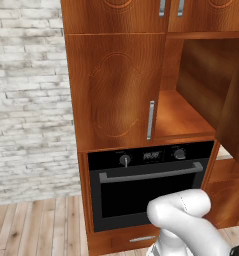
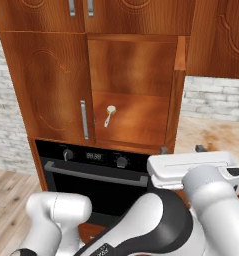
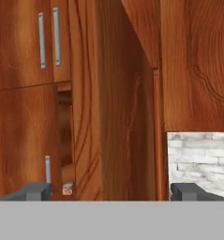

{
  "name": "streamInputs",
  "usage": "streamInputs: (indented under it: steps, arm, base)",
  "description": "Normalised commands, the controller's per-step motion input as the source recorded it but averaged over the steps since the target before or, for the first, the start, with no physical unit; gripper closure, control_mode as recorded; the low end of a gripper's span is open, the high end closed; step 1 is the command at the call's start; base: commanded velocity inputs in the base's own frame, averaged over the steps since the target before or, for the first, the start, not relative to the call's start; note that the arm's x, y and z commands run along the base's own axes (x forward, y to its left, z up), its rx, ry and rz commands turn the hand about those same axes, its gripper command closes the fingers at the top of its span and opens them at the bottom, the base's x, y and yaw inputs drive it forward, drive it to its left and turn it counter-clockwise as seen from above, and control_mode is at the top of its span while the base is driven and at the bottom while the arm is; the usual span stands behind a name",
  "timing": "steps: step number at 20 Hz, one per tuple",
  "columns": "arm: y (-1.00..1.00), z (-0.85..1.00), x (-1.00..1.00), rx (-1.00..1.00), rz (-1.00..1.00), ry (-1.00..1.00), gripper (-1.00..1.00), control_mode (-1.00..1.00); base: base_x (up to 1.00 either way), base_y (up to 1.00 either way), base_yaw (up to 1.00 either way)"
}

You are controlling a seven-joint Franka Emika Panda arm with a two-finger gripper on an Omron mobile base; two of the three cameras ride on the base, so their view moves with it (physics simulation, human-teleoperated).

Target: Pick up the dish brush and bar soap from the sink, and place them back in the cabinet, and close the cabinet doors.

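Note:
The cabinet (image 2: pixel 136 65) stands over a black oven. Its left door (image 1: pixel 116 90) is closed. Its right door (image 1: pixel 237 115) swings out wide; the right base view shows it edge-on (image 2: pixel 177 95). The dish brush (image 2: pixel 110 115) lies on the shelf with its cream head up, towards the shelf's left. Through the gap between the doors, the hand view shows a small pinkish piece, likely the bar soap (image 3: pixel 67 189). My gripper (image 2: pixel 182 148) is open and holds nothing. It sits low beside the open door's outer face (image 3: pixel 118 117). The sink is out of view.
The black oven (image 1: pixel 148 185) with its bar handle sits under the shelf, with a drawer below it. Smaller cabinets (image 2: pixel 81 12) top the compartment. A tan counter (image 2: pixel 211 132) and white brick wall (image 3: pixel 200 159) lie to the right, beneath a wall cabinet (image 2: pixel 218 35). Wood floor (image 1: pixel 36 225) lies to the left.

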Motion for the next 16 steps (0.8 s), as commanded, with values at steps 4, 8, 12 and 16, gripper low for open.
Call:
streamInputs:
  steps: [4, 8, 12, 16]
  arm:
    - [-0.06, -0.21, 0.22, 0.0, 0.08, 0.0, -1.0, -1.0]
    - [-0.01, -0.25, 0.26, 0.0, 0.08, 0.0, -1.0, -1.0]
    - [0.0, -0.22, 0.34, 0.0, 0.08, 0.0, -1.0, -1.0]
    - [0.0, -0.17, 0.44, 0.0, 0.09, 0.0, -1.0, -1.0]
  base:
    - [0.0, 0.0, 0.0]
    - [0.0, 0.0, 0.0]
    - [0.0, 0.0, 0.0]
    - [0.0, 0.0, 0.0]
